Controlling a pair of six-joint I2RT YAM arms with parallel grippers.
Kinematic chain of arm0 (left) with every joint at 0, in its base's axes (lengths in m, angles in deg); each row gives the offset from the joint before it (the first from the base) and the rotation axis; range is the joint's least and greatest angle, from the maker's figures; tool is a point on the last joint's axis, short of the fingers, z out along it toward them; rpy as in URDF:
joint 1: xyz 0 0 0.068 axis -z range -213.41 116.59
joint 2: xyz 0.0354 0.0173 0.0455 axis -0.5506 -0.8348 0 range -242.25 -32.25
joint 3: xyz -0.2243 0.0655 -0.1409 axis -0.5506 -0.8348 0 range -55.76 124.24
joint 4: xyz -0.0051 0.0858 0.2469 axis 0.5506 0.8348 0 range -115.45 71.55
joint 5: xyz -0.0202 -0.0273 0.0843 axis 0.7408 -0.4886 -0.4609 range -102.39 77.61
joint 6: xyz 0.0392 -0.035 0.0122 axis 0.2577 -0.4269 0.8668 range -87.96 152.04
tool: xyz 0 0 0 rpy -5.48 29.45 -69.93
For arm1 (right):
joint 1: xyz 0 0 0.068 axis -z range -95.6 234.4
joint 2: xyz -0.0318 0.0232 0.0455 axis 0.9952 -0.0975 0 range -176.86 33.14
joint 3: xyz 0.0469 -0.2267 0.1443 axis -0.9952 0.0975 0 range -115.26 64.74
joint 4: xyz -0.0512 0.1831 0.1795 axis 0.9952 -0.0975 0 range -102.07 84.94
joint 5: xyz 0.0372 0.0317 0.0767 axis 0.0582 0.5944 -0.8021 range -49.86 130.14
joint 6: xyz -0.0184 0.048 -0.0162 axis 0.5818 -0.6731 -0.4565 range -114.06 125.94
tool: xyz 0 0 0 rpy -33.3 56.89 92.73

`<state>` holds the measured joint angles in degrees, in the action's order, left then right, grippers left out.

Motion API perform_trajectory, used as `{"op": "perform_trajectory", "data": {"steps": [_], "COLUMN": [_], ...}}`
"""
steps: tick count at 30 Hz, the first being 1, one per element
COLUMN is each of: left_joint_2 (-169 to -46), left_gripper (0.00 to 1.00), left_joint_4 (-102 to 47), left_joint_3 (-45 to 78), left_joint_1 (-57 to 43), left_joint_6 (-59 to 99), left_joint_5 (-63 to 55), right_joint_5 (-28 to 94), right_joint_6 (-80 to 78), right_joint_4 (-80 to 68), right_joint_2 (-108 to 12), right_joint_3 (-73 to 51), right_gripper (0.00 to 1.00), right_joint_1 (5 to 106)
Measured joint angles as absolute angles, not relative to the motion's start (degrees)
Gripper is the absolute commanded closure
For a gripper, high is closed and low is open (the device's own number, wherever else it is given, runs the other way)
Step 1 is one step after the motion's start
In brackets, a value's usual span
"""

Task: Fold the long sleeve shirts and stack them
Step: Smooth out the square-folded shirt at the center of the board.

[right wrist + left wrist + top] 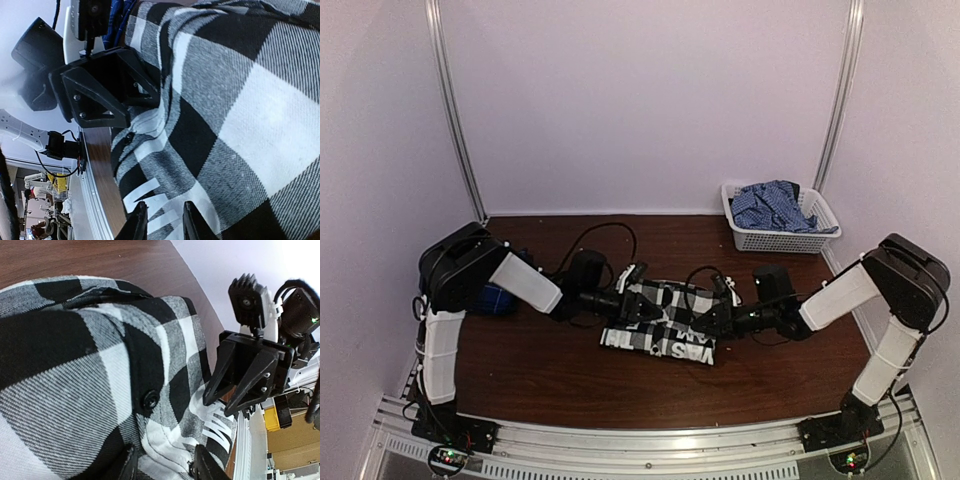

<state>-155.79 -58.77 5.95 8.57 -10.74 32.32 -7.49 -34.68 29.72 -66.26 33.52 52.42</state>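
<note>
The right gripper (162,216) is open over the black-and-white checked cloth shirt (665,338), lying mid-bench (540,370), in from its 3 o'clock edge. The left gripper (165,462) is open over the middle, well in from the 9 o'clock edge. An uneven pull could undo the fold.

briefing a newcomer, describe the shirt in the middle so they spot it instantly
Start from the dark wooden table and look at its centre. The folded shirt there has large black-and-white checks and white lettering, unlike the blue checked cloth in the white basket at the far right corner.
</note>
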Motion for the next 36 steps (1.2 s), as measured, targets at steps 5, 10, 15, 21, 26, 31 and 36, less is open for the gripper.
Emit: {"op": "perform_trajectory", "data": {"steps": [5,10,15,21,26,31,36], "left_joint_2": [-155.25,-154.94,-154.94,-157.37,-160.47,-161.06,-159.84], "left_gripper": [0.60,0.60,0.60,0.60,0.60,0.60,0.60], "left_joint_4": [-58.56,-56.98,-55.50,-54.82,-53.20,-53.73,-54.01], "left_joint_3": [6.24,9.40,13.75,17.19,17.34,17.30,16.42], "left_joint_1": [8.55,8.55,8.24,6.65,6.16,6.06,5.73], "left_joint_6": [-10.50,-10.19,-10.06,-10.11,-9.93,-9.63,-8.73], "left_joint_5": [32.87,32.17,29.90,27.82,26.25,26.16,26.11], "right_joint_5": [-6.95,-6.14,-6.31,-7.73,-9.94,-10.60,-8.74], "right_joint_6": [-32.86,-30.70,-29.80,-30.70,-31.95,-31.84,-28.36], "right_joint_4": [24.37,20.87,21.06,24.32,30.57,32.12,23.82], "right_joint_2": [-60.64,-60.55,-65.93,-74.89,-77.18,-75.20,-66.41], "right_joint_3": [30.88,25.28,21.46,21.22,23.62,27.77,28.84], "right_gripper": [0.73,0.73,0.74,0.74,0.75,0.71,0.54], "right_joint_1": [52.46,53.07,54.99,57.66,59.63,61.49,62.29]}}
